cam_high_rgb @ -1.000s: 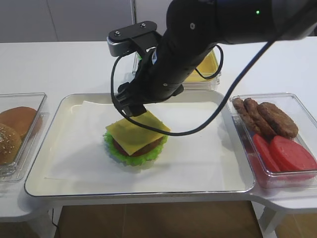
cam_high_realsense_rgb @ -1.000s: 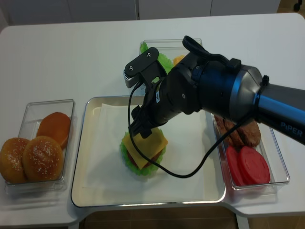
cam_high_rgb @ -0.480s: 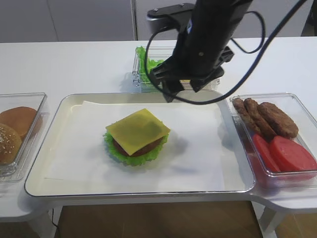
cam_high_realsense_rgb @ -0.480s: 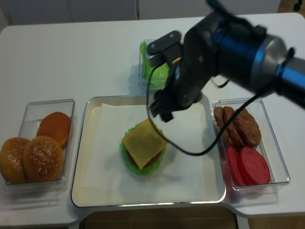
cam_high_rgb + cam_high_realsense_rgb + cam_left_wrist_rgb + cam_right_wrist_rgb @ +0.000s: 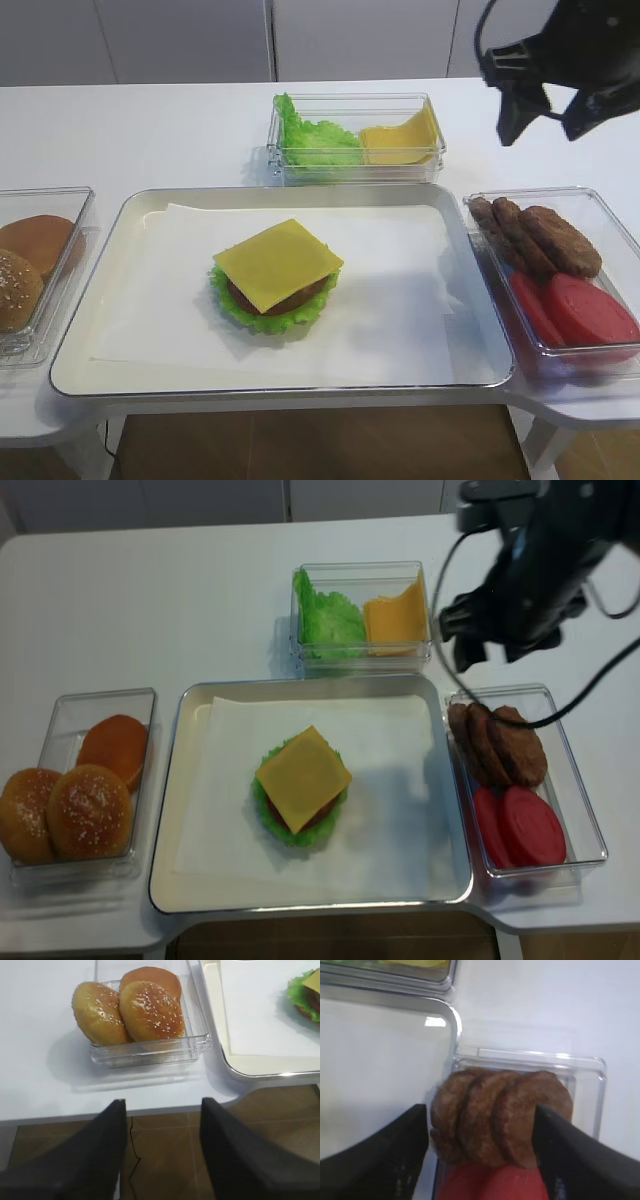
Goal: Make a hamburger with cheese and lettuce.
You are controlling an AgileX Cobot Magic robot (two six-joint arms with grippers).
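The hamburger (image 5: 275, 290) sits mid-tray on white paper: a brown patty on the frilly green lettuce (image 5: 232, 305), with the square yellow cheese (image 5: 277, 264) lying flat on top. The stack also shows in the realsense view (image 5: 300, 800) and at the left wrist view's top right corner (image 5: 305, 995). My right gripper (image 5: 545, 125) is open and empty, raised above the far end of the patty box (image 5: 480, 1110), well right of the stack. My left gripper (image 5: 162, 1105) is open and empty, off the table's front edge near the bun box.
The steel tray (image 5: 100, 350) holds the paper. A clear box of buns (image 5: 30, 260) stands left. A box with a lettuce heap and cheese slices (image 5: 355, 135) stands behind. A box of loose patties (image 5: 535, 235) and tomato slices (image 5: 575, 310) stands right.
My right gripper let go of the cheese, which now lies on the patty. The arm rose and swung away to the back right, over the patty box.
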